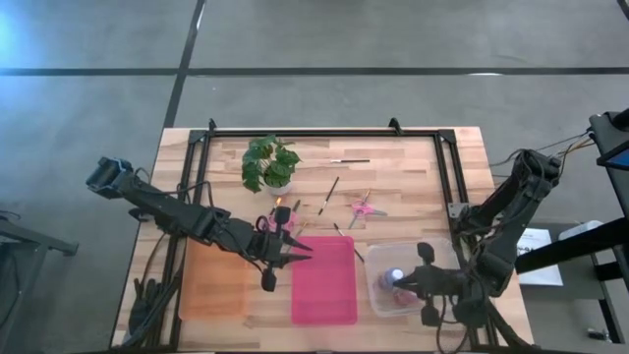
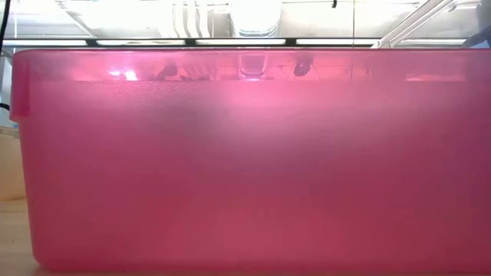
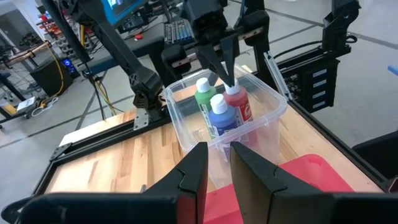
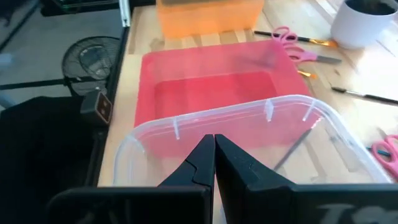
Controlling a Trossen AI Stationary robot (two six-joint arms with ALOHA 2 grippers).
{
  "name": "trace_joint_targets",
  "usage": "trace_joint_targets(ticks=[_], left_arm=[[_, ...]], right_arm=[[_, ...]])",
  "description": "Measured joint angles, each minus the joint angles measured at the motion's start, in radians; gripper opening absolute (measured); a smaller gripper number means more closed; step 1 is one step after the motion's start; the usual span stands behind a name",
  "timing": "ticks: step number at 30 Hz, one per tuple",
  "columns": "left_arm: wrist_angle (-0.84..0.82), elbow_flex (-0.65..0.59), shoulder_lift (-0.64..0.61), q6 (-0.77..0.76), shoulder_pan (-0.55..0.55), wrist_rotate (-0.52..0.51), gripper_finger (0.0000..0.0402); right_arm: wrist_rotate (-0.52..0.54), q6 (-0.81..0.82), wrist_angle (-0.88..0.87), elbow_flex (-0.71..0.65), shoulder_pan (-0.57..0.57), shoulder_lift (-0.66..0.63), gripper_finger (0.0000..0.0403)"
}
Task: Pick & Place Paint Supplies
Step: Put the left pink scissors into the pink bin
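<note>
left gripper (image 1: 300, 251): hanging over the back left corner of the pink bin, fingers a little apart, nothing between them
orange translucent plastic bin (image 1: 211, 280): leftmost of the three containers, near edge of the wooden table (image 1: 413, 177)
green leafy plant in a white pot (image 1: 270, 165): back left of the table
pink-handled scissors (image 1: 273, 220): one pair just in front of the pot, right by the left arm; the other pair (image 1: 365, 208) lies mid table
thin dark-handled brushes (image 1: 327, 196): scattered loose between the plant and the second scissors
pink translucent plastic bin (image 1: 324, 280): middle container
clear plastic tub (image 3: 270, 96): rightmost; green bottle (image 3: 204, 93), blue bottle with white label (image 3: 221, 115) and red bottle (image 3: 238, 102) stand upright inside, bunched together
right gripper (image 1: 401, 284): over the clear tub at the red bottle's cap, fingers pressed together, holding nothing
</note>
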Motion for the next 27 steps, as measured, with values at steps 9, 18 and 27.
trace_joint_targets(ticks=[9, 18, 27], left_arm=[[0.000, 0.000, 0.000, 0.001, 0.000, 0.000, 0.0075], [0.010, 0.000, 0.000, 0.002, 0.000, 0.008, 0.0075], [0.009, 0.000, 0.000, 0.002, 0.000, 0.009, 0.0075]], right_arm=[[-0.059, 0.157, -0.238, 0.128, 0.000, 0.070, 0.0007], [-0.073, 0.213, -0.394, 0.230, -0.005, 0.132, 0.0007], [-0.093, 0.235, -0.431, 0.212, -0.037, 0.141, 0.0007]])
